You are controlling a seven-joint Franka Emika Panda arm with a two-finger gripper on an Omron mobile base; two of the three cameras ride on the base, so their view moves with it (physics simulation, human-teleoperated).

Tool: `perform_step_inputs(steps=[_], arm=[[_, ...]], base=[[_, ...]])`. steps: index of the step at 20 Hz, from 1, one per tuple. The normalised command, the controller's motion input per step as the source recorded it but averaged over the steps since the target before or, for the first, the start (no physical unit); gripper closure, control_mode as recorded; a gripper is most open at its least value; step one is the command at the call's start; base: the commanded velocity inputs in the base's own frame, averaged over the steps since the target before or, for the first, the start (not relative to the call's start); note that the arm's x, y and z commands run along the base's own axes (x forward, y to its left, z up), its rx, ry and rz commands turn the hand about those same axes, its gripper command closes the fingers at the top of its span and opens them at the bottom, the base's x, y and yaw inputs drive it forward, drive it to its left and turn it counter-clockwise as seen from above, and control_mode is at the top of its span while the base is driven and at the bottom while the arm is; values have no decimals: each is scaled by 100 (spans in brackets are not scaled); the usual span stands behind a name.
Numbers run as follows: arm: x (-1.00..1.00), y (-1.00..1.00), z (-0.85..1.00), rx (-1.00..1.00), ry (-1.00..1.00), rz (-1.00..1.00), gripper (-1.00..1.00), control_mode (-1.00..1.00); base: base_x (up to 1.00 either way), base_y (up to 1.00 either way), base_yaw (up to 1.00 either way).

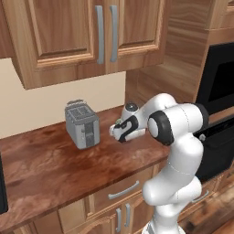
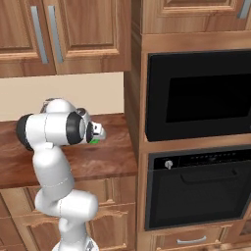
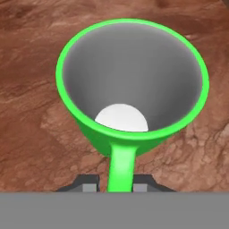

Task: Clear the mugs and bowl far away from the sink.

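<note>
Jaws flank the green mug's handle, grip unclear, over a reddish-brown wooden counter.

You see one bright green mug from above at a slant, standing upright on reddish-brown wood. Its inside is grey with a white round bottom, and its green handle points toward the bottom edge of the hand view.

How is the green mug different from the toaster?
The green mug is bright green and round with an open top; the toaster is grey and boxy with slots on top. The mug has a handle sticking out between the tips of the pincer; the toaster stands alone, apart from it. Both sit upright on the brown wooden counter.
</note>
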Motion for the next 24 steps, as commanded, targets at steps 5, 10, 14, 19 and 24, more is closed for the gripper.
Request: perform_step_inputs(steps=[5,10,14,19,24], arm=[[0,0,1,0,0,0,-100,-100],[-14,0,24,0,-2,-2,-100,-100],[-46,0,68,0,-6,-8,-100,-100],[-74,-5,70,6,-1,-9,-100,-100],[-93,-26,86,25,5,-14,-100,-100]], base=[[0,0,0],[0,0,0],[0,0,0],[0,0,0],[0,0,0]])
